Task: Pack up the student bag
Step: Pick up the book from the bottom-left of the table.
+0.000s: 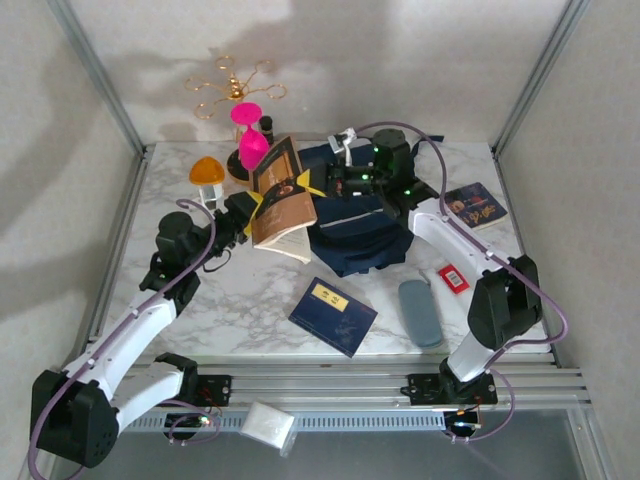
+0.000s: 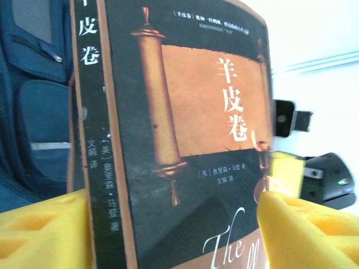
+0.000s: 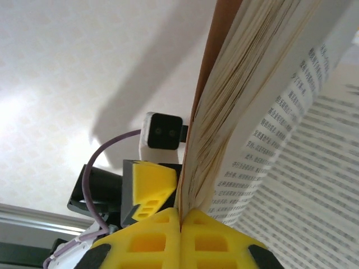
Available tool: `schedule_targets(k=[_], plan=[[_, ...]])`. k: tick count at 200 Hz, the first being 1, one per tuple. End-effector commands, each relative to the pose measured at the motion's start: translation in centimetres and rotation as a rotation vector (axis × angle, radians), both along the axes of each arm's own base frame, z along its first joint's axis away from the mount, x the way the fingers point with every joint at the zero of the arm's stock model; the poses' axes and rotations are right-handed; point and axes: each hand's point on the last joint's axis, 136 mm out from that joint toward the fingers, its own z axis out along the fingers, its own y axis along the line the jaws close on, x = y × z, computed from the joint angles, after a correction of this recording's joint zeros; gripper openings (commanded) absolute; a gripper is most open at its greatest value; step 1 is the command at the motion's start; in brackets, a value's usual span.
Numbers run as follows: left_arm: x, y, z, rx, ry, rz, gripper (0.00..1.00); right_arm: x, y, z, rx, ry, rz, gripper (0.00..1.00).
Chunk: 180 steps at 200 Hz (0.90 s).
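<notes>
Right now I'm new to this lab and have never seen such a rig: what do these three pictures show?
The machine is two robot arms mounted on a metal frame along the front of a marble table. The wide picture looks down from above and behind them; the other two come from cameras on the wrists. On the table lie the student bag, a flat navy book, a grey case and a small red item. A brown book stands tilted at the bag's edge. The left gripper has its yellow pads on either side of it; whether they press is unclear. The right gripper is shut at the book's edge.
</notes>
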Motion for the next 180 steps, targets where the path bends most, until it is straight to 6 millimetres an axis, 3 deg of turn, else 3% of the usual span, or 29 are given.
schedule_targets(k=[1,39,55,71,85,135,180], plan=[[-2.2,-1.4,6.8,-0.103,-0.204,-0.075,0.60,-0.5,-0.4,-0.7,-0.019,-0.027,0.011,0.00],[-2.5,-3.4,7.4,-0.108,-0.199,-0.129,0.41,-0.6,-0.7,-1.7,-0.039,-0.028,0.012,0.00],[-2.2,-3.8,7.0,-0.087,-0.183,-0.128,0.40,-0.6,-0.9,-1.9,-0.045,-0.029,0.008,0.00],[-1.9,-3.5,6.4,-0.069,-0.164,-0.104,0.51,-0.5,-1.5,-2.0,-0.053,-0.030,-0.009,0.00],[-1.8,-3.4,6.5,-0.066,-0.170,-0.093,0.54,-0.5,-2.0,-1.8,-0.044,-0.034,-0.017,0.00],[-0.3,-2.4,1.7,-0.050,0.003,-0.003,0.62,-0.9,-2.0,2.3,0.027,-0.091,-0.003,0.00],[0.1,-2.8,0.4,-0.110,0.022,-0.013,0.80,-1.8,-1.9,5.3,0.113,-0.103,0.046,0.00]])
